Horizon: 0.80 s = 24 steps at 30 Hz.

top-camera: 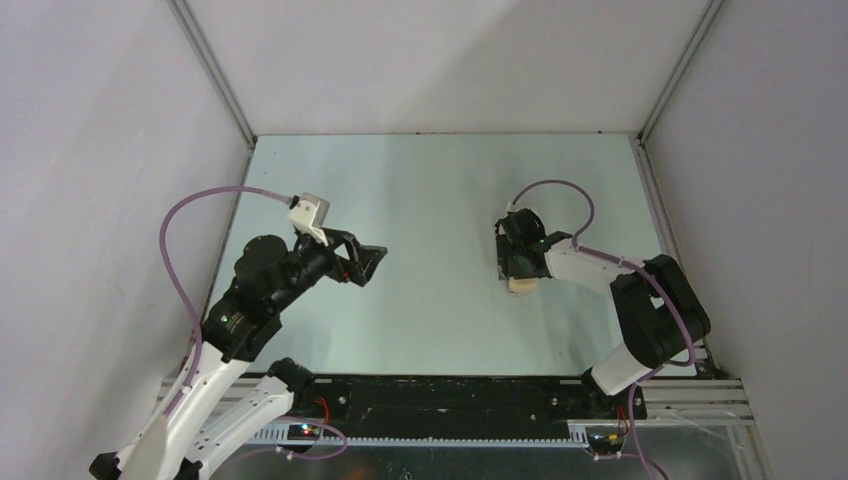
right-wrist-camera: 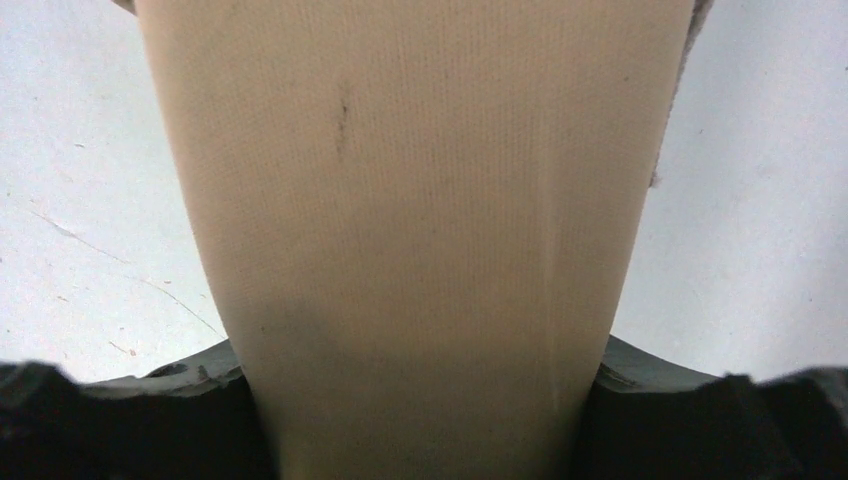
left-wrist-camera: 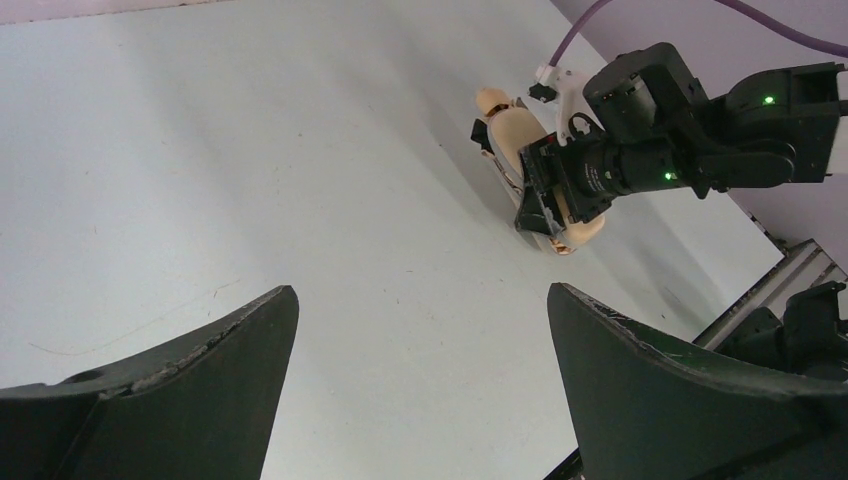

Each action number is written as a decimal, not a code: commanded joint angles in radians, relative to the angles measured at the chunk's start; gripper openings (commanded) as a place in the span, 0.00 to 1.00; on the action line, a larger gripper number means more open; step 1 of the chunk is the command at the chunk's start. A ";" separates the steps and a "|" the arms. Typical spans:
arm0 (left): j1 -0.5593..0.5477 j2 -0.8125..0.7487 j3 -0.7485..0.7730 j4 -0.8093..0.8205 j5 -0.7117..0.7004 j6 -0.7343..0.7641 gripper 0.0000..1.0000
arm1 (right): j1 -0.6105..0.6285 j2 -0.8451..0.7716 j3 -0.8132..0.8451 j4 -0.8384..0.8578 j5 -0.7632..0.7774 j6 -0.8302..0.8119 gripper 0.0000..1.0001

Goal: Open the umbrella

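The folded tan-beige umbrella (top-camera: 520, 286) is at the right middle of the table, mostly hidden under my right gripper (top-camera: 521, 252). In the left wrist view the umbrella (left-wrist-camera: 509, 127) lies low at the table with its two ends sticking out past the right gripper (left-wrist-camera: 547, 205). In the right wrist view its fabric (right-wrist-camera: 420, 180) fills the middle of the frame, and the right gripper (right-wrist-camera: 420, 365) is shut on it, a jaw pressing on each side. My left gripper (top-camera: 366, 262) is open and empty, raised over the left middle and facing the umbrella; it also shows in the left wrist view (left-wrist-camera: 420, 292).
Pale walls enclose the table (top-camera: 430, 190) on the left, back and right. A black rail (top-camera: 450, 395) runs along the near edge between the arm bases. Purple cables loop from both wrists.
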<state>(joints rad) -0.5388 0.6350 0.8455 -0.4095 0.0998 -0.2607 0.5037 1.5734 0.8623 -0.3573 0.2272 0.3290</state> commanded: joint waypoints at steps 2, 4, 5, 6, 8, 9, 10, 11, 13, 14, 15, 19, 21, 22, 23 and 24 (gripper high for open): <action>0.003 0.004 0.024 0.013 0.003 0.020 1.00 | 0.009 0.014 0.055 0.029 0.050 -0.029 0.80; 0.004 0.006 0.024 0.014 0.004 0.020 1.00 | 0.013 0.017 0.055 0.028 0.053 -0.034 0.91; 0.004 0.008 0.023 0.013 0.006 0.020 1.00 | 0.014 0.017 0.054 0.029 0.054 -0.036 0.94; 0.005 0.009 0.024 0.014 0.008 0.020 1.00 | 0.016 0.017 0.055 0.029 0.054 -0.038 0.98; 0.005 0.011 0.025 0.013 0.010 0.020 1.00 | 0.018 0.016 0.055 0.032 0.056 -0.041 0.99; 0.005 0.012 0.024 0.013 0.010 0.020 1.00 | 0.020 0.015 0.055 0.032 0.060 -0.042 0.99; 0.005 0.012 0.024 0.012 0.009 0.020 1.00 | 0.021 0.011 0.055 0.032 0.063 -0.042 0.99; 0.005 0.012 0.024 0.012 0.009 0.020 1.00 | 0.023 0.007 0.055 0.030 0.069 -0.042 0.99; 0.005 0.012 0.024 0.011 0.008 0.020 1.00 | 0.026 -0.008 0.055 0.024 0.084 -0.043 0.99; 0.006 0.012 0.024 0.011 0.008 0.020 1.00 | 0.028 -0.022 0.055 0.020 0.089 -0.045 1.00; 0.006 0.012 0.023 0.011 0.008 0.020 1.00 | 0.033 -0.032 0.055 0.011 0.101 -0.046 1.00; 0.007 0.014 0.024 0.010 0.009 0.021 1.00 | 0.053 -0.109 0.055 -0.024 0.147 -0.047 0.99; 0.008 0.015 0.024 0.011 0.009 0.020 1.00 | 0.069 -0.142 0.055 -0.038 0.167 -0.046 0.99; 0.008 0.015 0.024 0.012 0.009 0.021 1.00 | 0.074 -0.150 0.054 -0.042 0.176 -0.047 0.99; 0.008 0.015 0.024 0.010 0.008 0.021 1.00 | 0.078 -0.165 0.054 -0.049 0.180 -0.045 0.99; 0.008 0.016 0.024 0.010 0.009 0.022 1.00 | 0.084 -0.171 0.054 -0.051 0.188 -0.044 0.99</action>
<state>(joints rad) -0.5362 0.6479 0.8455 -0.4110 0.1070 -0.2607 0.5663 1.4651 0.8776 -0.3840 0.3496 0.2905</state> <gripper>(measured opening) 0.996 0.993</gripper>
